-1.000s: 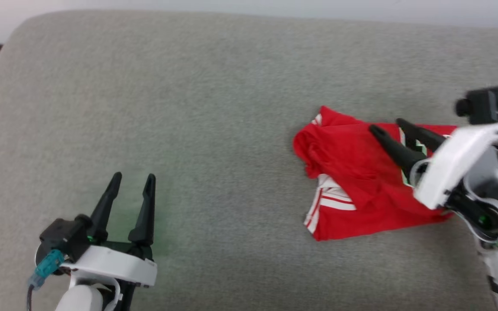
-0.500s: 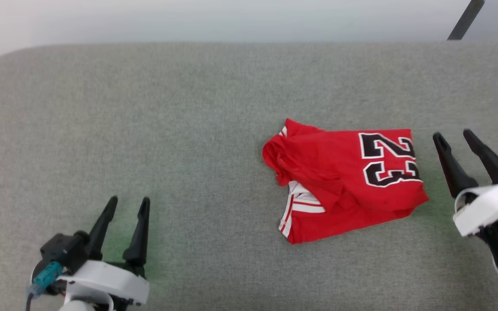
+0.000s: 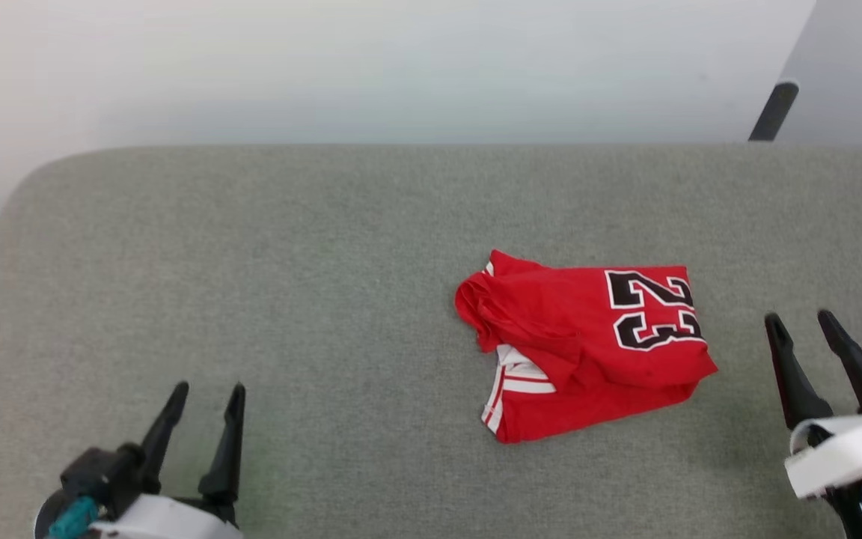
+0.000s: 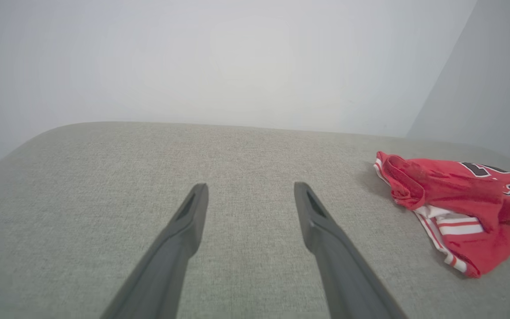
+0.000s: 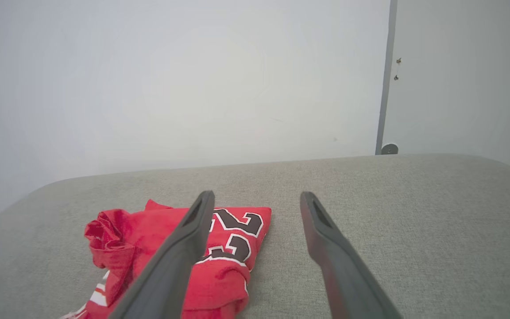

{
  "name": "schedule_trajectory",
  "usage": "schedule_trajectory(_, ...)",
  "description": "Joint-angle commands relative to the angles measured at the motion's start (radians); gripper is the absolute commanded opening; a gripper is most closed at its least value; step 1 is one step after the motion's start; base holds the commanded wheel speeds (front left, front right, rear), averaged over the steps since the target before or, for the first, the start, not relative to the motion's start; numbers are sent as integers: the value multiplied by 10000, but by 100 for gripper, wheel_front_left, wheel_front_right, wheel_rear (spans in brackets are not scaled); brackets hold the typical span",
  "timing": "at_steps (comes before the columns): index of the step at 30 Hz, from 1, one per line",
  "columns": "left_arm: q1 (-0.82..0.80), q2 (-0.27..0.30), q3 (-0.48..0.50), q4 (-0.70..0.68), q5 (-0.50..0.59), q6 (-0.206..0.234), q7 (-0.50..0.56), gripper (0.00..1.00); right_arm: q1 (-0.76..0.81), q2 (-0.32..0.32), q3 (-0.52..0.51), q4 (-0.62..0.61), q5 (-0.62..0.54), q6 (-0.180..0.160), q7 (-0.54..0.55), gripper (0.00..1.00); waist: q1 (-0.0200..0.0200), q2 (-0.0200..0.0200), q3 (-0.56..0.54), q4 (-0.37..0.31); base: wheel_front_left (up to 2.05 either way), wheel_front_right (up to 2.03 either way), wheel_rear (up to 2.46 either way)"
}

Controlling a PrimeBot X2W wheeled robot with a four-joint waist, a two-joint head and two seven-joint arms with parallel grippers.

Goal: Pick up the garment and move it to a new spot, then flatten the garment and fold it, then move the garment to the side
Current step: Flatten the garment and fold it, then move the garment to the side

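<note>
The garment (image 3: 588, 340) is a red jersey with a black, white-edged 23, folded into a bundle right of centre on the grey padded surface (image 3: 289, 284). White striped trim shows at its near left corner. My right gripper (image 3: 799, 320) stands open at the lower right, a short way right of the garment and apart from it. My left gripper (image 3: 205, 389) is open at the lower left, far from the garment. In the left wrist view the garment (image 4: 458, 217) lies to the right of the open left gripper (image 4: 250, 188). In the right wrist view the garment (image 5: 157, 248) lies left of and behind the open right gripper (image 5: 257, 197).
The grey surface ends in rounded corners at the far left (image 3: 42, 180) and against a pale wall (image 3: 401, 67). A dark slanted bar (image 3: 771, 112) stands at the back right. A wide bare stretch of the surface lies left of the garment.
The right gripper has drawn back off the garment to the lower right, uncovering the 23. The camera has tilted up, so more wall shows. The garment lies where it was.
</note>
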Motion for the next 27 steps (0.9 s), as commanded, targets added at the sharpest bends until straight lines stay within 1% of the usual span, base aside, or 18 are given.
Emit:
schedule_trajectory(1, 227, 46, 21, -128, 138, 5, -11, 100, 290, 84, -151, -161, -113, -7, -78, 100, 0, 0, -250, 171, 0, 0, 0)
schedule_trajectory(6, 745, 74, 228, -534, 256, 5, -11, 100, 984, 348, -746, -746, -349, -7, -144, 100, 0, 0, -328, 285, 0, 0, 0)
schedule_trajectory(8, 844, 66, 297, -617, 295, 5, -11, 100, 1123, 393, -837, -875, -401, -7, -112, 100, 0, 0, -337, 305, 0, 0, 0)
schedule_trajectory(9, 1067, 28, 446, -791, 355, 5, -11, 100, 1403, 523, -1073, -1079, -477, -7, -32, 100, 0, 0, -381, 338, 0, 0, 0)
schedule_trajectory(10, 1067, 28, 446, -791, 355, 5, -11, 100, 1403, 523, -1073, -1079, -477, -7, -32, 100, 0, 0, -381, 338, 0, 0, 0)
schedule_trajectory(17, 1966, -25, 802, -1603, 449, 5, -11, 100, 2423, 908, -1827, -2068, -653, -7, 359, 100, 0, 0, -406, 362, 0, 0, 0)
schedule_trajectory(27, 2090, -97, 989, -1928, 518, 5, -11, 100, 2743, 1207, -2148, -2686, -760, -7, 689, 100, 0, 0, -221, 317, 0, 0, 0)
